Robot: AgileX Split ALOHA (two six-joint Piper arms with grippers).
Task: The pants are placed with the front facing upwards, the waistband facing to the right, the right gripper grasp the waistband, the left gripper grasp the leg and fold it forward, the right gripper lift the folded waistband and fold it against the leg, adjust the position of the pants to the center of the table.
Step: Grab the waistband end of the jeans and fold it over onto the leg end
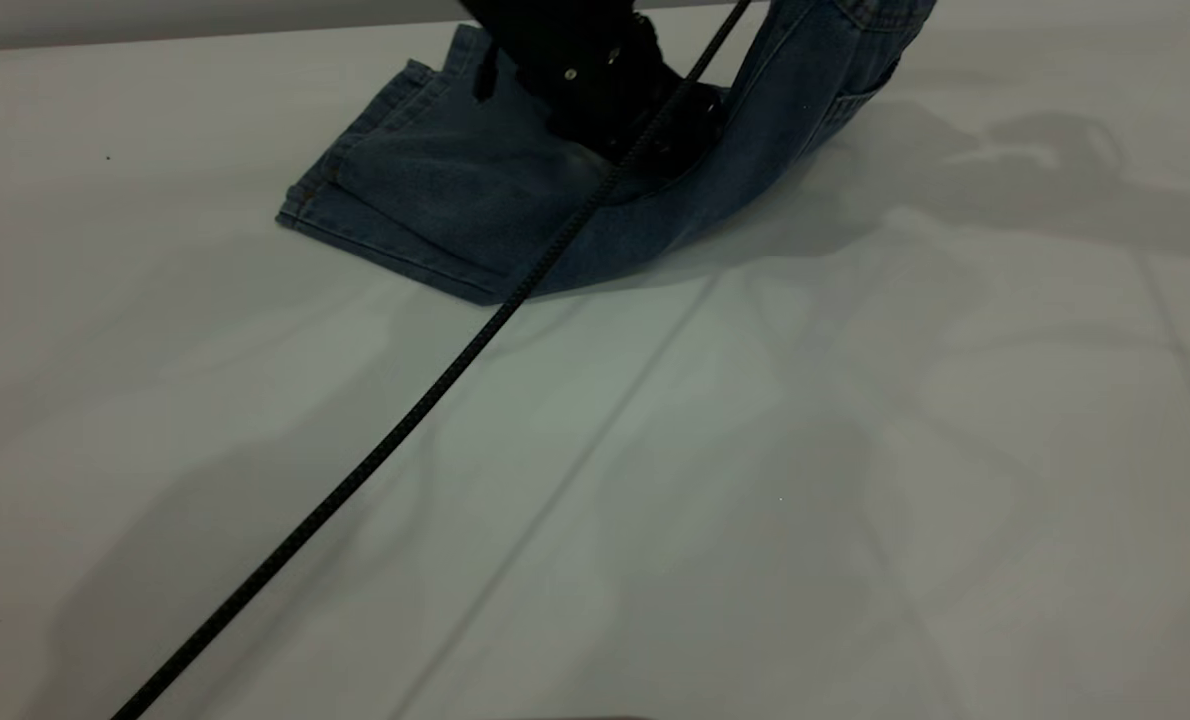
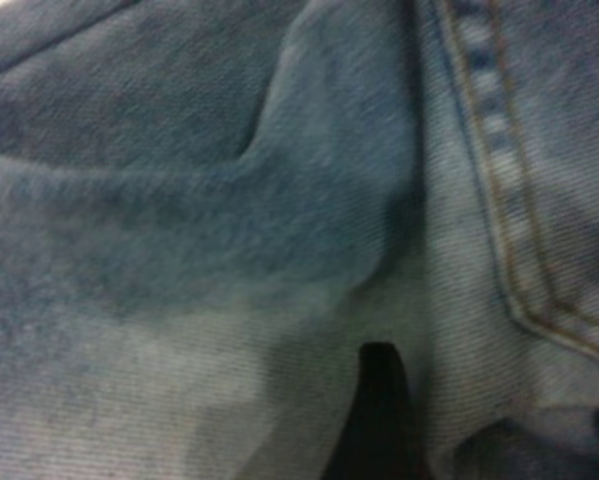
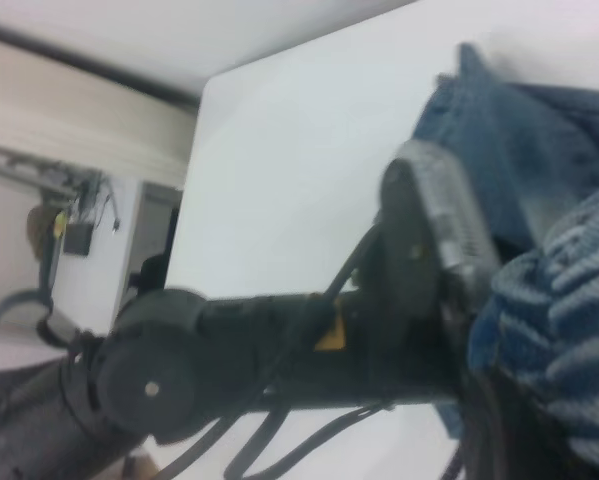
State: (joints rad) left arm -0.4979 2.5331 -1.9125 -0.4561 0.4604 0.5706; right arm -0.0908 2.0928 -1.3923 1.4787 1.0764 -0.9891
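The blue denim pants (image 1: 455,190) lie at the far middle of the white table (image 1: 755,480), leg hems to the left. Their right end rises steeply off the table and leaves the exterior view at the top. My left gripper (image 1: 645,140) is set down on the middle of the pants, in the hollow under the raised part; its wrist view is filled with denim (image 2: 229,220) and orange-brown stitching. The right gripper (image 3: 524,420) is out of the exterior view and is shut on the ruffled waistband (image 3: 569,290), held above the left arm (image 3: 279,340).
A black braided cable (image 1: 405,410) runs diagonally from the near left corner up across the pants. The table's far edge (image 1: 205,35) lies just behind the pants. Thin shadows cross the wide near half of the table.
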